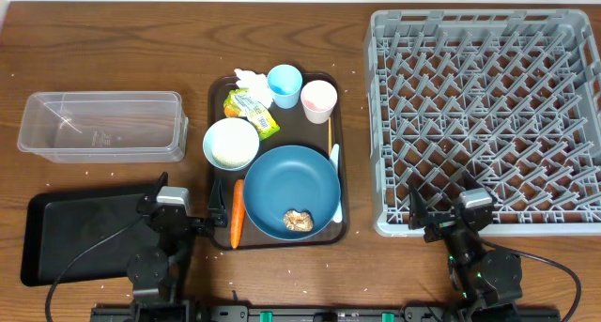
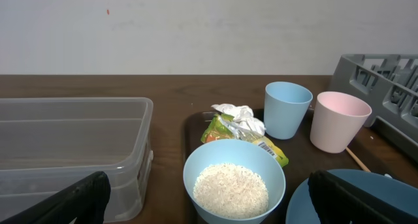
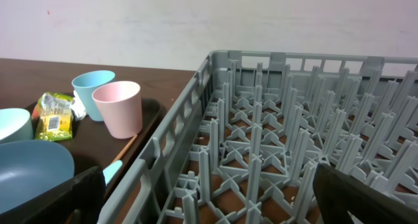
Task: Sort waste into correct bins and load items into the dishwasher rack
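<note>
On a brown serving tray [image 1: 214, 125] lie white tissue [image 1: 249, 77], a light blue cup [image 1: 284, 80], a pink cup [image 1: 318, 99], a yellow-green wrapper [image 1: 252, 112], a pale blue bowl [image 1: 231, 144] holding rice [image 2: 231, 189], a blue plate [image 1: 286, 186] with a brown lump [image 1: 299, 221], a carrot [image 1: 238, 212], a spoon [image 1: 335, 162] and chopsticks [image 1: 331, 131]. My left gripper [image 1: 180, 214] stands open near the tray's front left corner, the bowl ahead between its fingers [image 2: 72, 201]. My right gripper [image 1: 462, 219] is open and empty at the front edge of the grey rack [image 1: 488, 106].
The clear tub [image 1: 101, 125] sits at the left, and the flat black tray [image 1: 80, 233] lies in front of it beside my left arm. The rack's upright pegs [image 3: 261, 119] fill the right side. White specks are scattered over the wooden table [image 1: 141, 40].
</note>
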Tool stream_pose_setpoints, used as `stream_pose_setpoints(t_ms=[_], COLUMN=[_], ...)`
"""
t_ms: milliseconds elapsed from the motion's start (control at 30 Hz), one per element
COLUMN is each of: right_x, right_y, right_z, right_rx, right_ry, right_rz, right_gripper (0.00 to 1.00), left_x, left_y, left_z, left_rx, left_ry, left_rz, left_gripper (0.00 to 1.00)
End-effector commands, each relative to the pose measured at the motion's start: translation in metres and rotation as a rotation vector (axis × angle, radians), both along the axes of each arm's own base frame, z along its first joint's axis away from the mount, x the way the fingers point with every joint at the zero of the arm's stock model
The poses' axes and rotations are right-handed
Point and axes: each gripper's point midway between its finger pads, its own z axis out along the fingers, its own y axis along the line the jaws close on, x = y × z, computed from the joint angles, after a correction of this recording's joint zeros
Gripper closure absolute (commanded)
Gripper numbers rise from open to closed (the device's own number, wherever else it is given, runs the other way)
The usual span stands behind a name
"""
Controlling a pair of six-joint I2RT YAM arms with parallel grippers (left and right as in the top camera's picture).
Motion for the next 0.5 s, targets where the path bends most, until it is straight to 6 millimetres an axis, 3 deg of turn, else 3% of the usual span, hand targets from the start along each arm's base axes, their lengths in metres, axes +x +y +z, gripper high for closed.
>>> stream_pose_setpoints(t_ms=[0, 467], right_x=[0.001, 0.001], right_y=[-0.0035, -0.0036], right_z=[-0.0027, -0.0027], right_rx=[0.011, 0.011], right_ry=[0.01, 0.01], right_rz=[-0.017, -0.017], right_gripper=[0.01, 0.01], left_x=[0.0005, 0.0011], left_y=[0.0009, 0.001], left_z=[-0.0152, -0.021], left_rx=[0.005, 0.003], left_ry=[0.033, 0.059], left_rz=[0.004, 0.005], left_gripper=[0.02, 0.02])
